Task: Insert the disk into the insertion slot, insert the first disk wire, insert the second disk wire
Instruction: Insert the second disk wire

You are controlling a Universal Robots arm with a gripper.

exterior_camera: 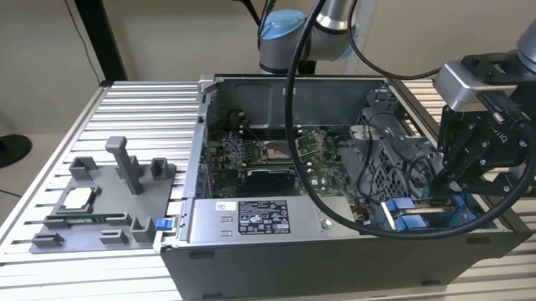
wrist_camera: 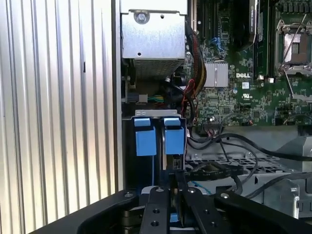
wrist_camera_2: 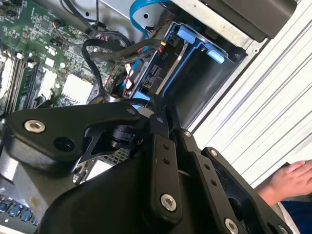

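The claw (wrist_camera: 171, 191) is squeezing shut on something thin and blue, maybe a wire end, right over the slot (wrist_camera: 160, 139), where the disk (wrist_camera_2: 155, 73) is sitting. Loose black wires (wrist_camera: 229, 146) are hanging close and could be snagging it.

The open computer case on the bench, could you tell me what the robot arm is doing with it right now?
The arm's gripper is lowered into the corner of the open computer case on the exterior view's right, right at the drive bay with bright blue rails. In both wrist views its fingers sit close together beside the black and blue cables there. A person's hand rests on the ribbed table nearby. A grey fixture tray lies beside the case.
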